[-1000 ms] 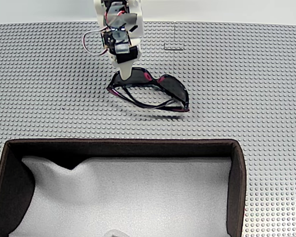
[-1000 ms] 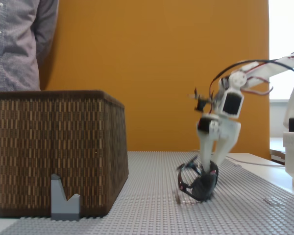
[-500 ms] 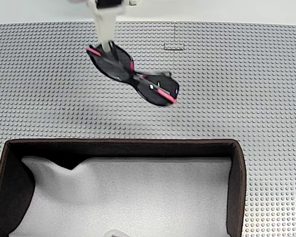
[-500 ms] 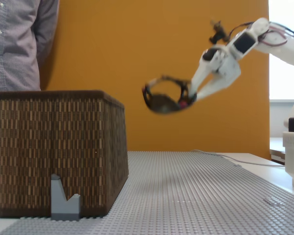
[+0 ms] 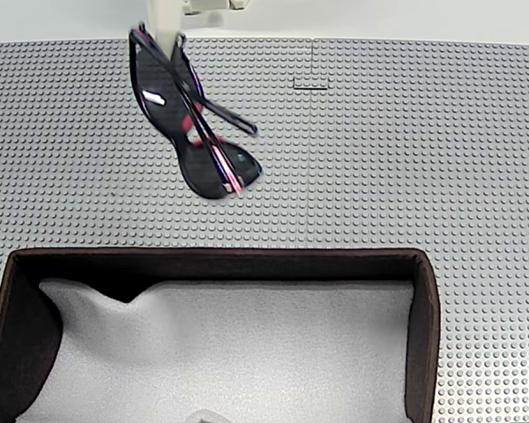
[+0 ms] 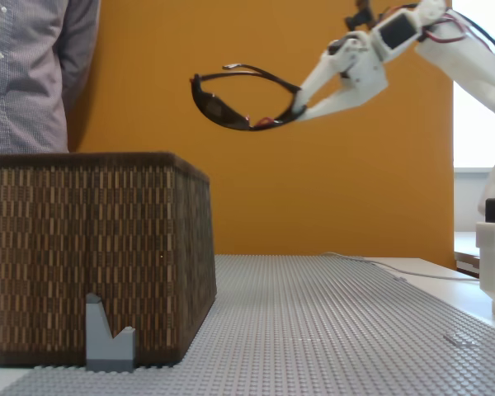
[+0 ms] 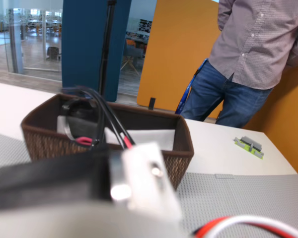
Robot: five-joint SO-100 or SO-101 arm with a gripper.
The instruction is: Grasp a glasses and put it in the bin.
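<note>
The glasses [image 6: 231, 106], dark with pink-red accents, hang high in the air, above the level of the bin's top edge. My white gripper [image 6: 295, 109] is shut on one end of their frame, and the lenses point toward the bin. In a fixed view from above, the glasses [image 5: 197, 132] hang over the studded plate, short of the bin's far rim [image 5: 212, 256]. The bin [image 6: 99, 247] has dark brown woven walls and a white lumpy foam lining [image 5: 247, 352]. In the wrist view the glasses [image 7: 87, 124] sit ahead of my fingers [image 7: 139, 171], with the bin [image 7: 181, 153] behind them.
The grey studded baseplate [image 5: 406, 150] covers the table. A small grey brick piece [image 6: 109, 334] stands against the bin's front wall. A person in a checked shirt [image 6: 33, 74] stands behind the bin. A small green-grey piece [image 7: 251, 145] lies on the white table beyond it.
The arm lifted the glasses from the plate to well above the bin's height and carried them toward the bin. From above, they swung left and turned.
</note>
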